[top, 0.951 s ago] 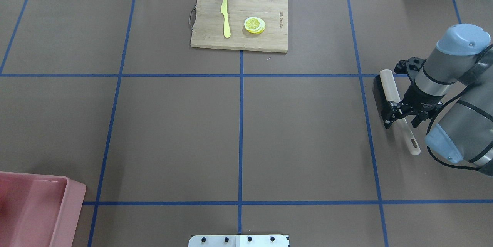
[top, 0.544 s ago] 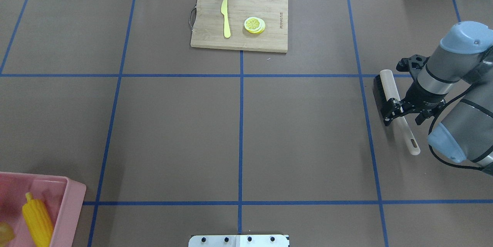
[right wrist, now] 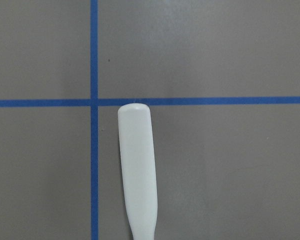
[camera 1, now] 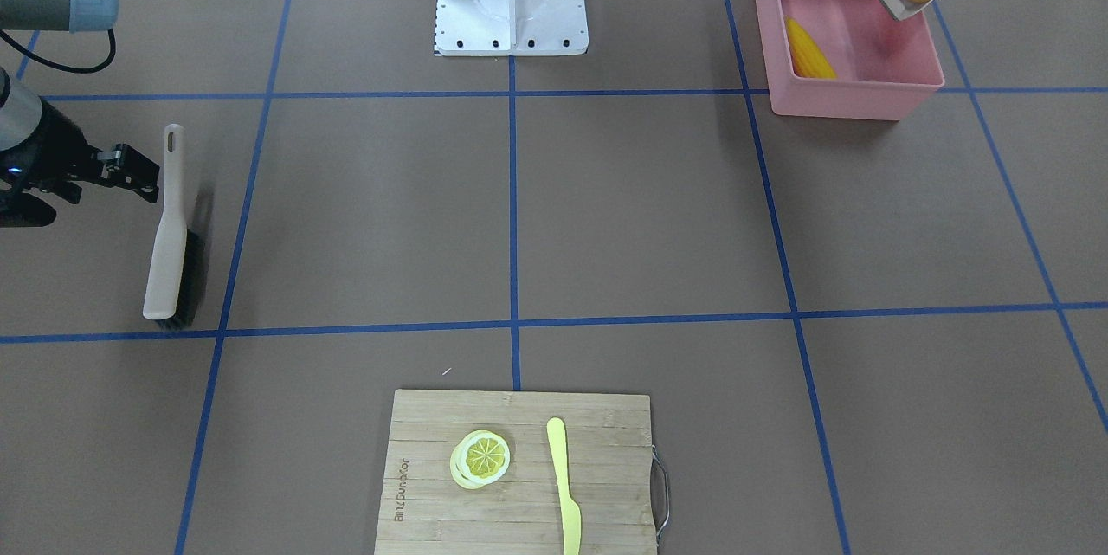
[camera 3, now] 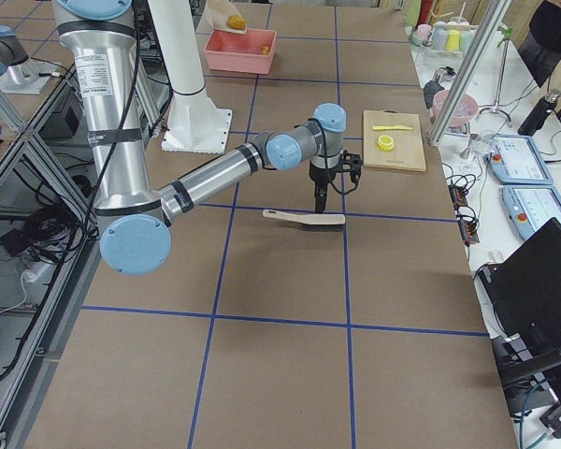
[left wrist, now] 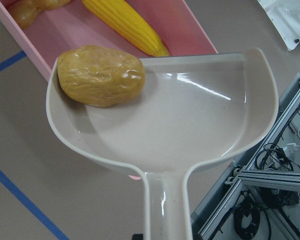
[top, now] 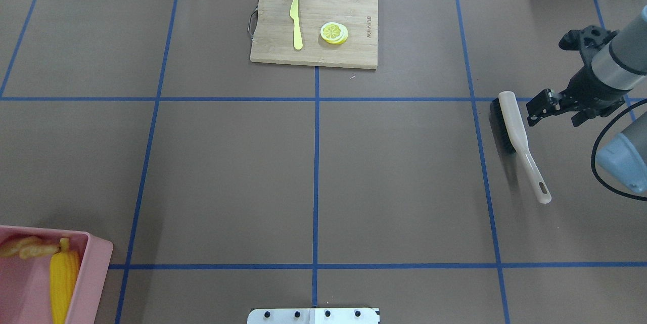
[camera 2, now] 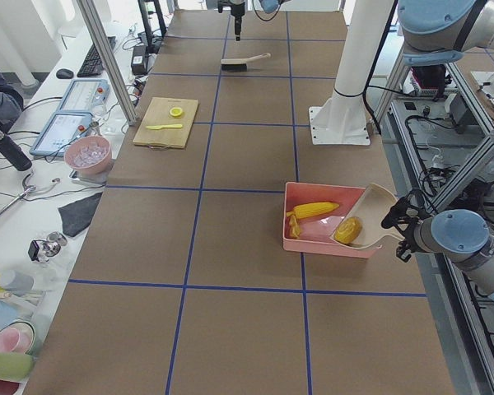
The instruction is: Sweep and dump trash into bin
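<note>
The pink bin [top: 98, 256] sits at the table's near left corner. A yellow corn cob [top: 63, 278] and a tan ginger root [top: 25, 249] lie inside it. Over its wall hangs the beige dustpan [left wrist: 190, 125], tilted, with the brown-orange potato [left wrist: 100, 75] resting at its lip above the bin [left wrist: 190, 27]. My left gripper [camera 2: 399, 220] is shut on the dustpan's handle. Its fingers are barely visible. My right gripper [top: 556, 116] stands open, raised beside the brush [top: 518, 134], which lies flat on the table.
A wooden cutting board [top: 354, 56] at the far middle carries a pale yellow knife [top: 296, 23] and a lemon slice [top: 334, 33]. The robot's white base plate [top: 313, 315] is at the near edge. Blue tape lines divide the brown table.
The corn cob and then the ginger have dropped into the bin. My right gripper has risen from beside the brush and drawn away toward the far right.
</note>
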Controlling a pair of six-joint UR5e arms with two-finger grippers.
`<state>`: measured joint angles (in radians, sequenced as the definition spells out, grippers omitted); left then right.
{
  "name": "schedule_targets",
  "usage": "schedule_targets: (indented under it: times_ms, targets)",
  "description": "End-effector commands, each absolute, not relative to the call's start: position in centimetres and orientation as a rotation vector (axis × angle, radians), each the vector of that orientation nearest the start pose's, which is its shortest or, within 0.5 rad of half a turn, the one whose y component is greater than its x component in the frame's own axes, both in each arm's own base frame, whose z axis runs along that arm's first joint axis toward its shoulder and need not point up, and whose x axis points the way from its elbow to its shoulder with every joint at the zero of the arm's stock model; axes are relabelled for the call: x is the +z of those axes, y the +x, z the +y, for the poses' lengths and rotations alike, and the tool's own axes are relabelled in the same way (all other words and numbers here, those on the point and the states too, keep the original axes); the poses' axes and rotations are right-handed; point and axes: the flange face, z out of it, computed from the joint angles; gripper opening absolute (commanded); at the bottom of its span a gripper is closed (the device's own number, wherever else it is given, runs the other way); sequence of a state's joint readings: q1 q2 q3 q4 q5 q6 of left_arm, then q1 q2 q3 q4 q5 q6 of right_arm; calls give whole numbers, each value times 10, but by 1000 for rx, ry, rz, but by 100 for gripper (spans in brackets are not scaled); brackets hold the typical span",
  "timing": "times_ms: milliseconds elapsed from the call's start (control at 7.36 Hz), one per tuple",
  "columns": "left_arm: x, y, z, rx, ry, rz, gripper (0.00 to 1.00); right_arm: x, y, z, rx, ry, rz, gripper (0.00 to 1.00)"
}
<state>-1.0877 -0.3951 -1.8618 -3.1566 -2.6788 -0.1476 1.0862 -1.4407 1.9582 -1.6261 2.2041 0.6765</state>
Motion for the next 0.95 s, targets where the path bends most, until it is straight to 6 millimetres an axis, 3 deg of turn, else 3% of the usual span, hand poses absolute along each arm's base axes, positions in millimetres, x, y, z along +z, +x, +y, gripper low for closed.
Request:
schedule_targets:
  times_ms: [0, 136, 272, 815]
  targets:
    - [588, -60, 20, 669, 249, 1225, 10, 389, -144, -493, 66, 103, -790, 100]
    - [567, -61, 22, 654, 219, 1219, 8, 388, -133, -494, 83, 116, -791, 100]
    - [562, -59, 17, 643, 199, 1213, 8, 390, -129, -496, 94, 121, -783, 100]
    - [567, -58, 15, 650, 139, 1191, 8, 393, -111, -501, 130, 136, -772, 100]
